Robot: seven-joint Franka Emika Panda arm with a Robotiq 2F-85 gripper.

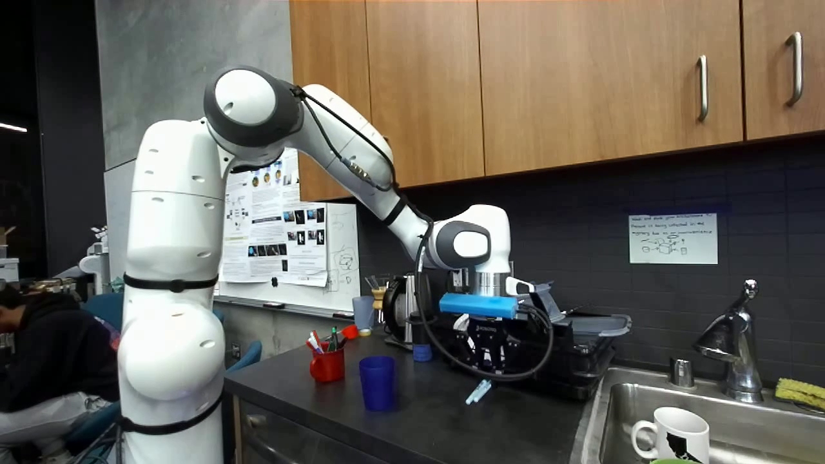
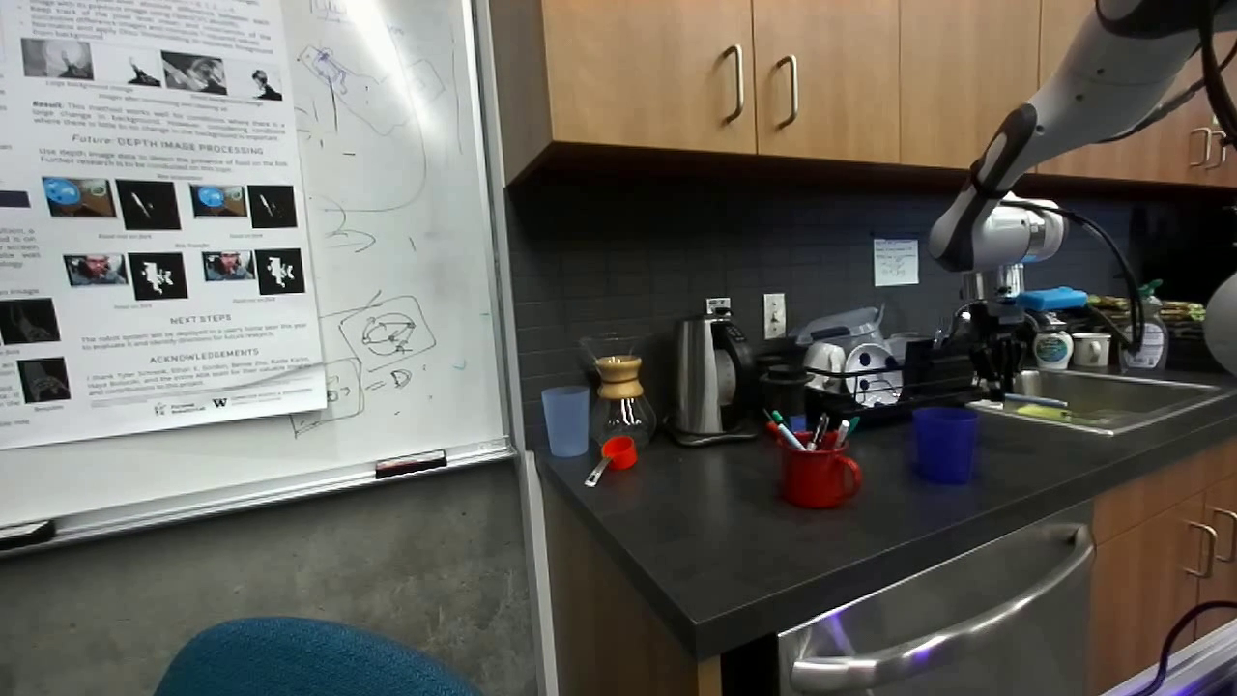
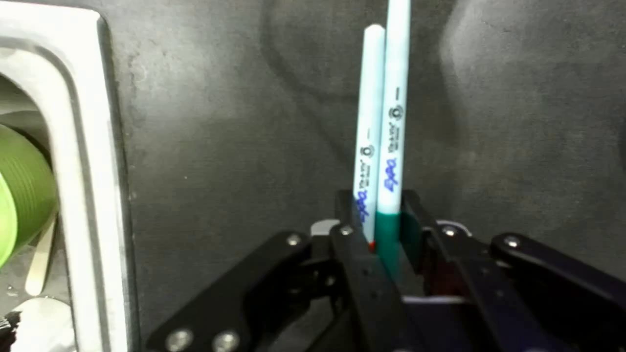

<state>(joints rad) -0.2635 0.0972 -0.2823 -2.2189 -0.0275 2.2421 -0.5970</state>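
Pinching claw (image 3: 379,208): jaws mostly closed, clamped on 2 things, red-ended marker (image 3: 369,132) and green-ended marker (image 3: 395,112).
Markers: side by side, gripped near the coloured ends, green-ended reaching farther out. Long bodies overhang on 1 side, so I'd expect roll or pivot. Use steady squeeze, slow wrist, no jerks.
Counter (image 3: 234,146): below the markers; can't judge clearance. Check it before any sideways travel or the tips may drag.
Cable (image 1: 506,377): loops by the claw. Mind snags on dish rack (image 2: 928,387).
Sink (image 3: 95,161): near the markers, green container (image 3: 27,190) inside. A drop that way would be awkward to recover.
Blue cup (image 1: 377,386) / red mug (image 1: 327,362): upright on the counter in both exterior views, near each other. Allow for marker overhang when turning near them.
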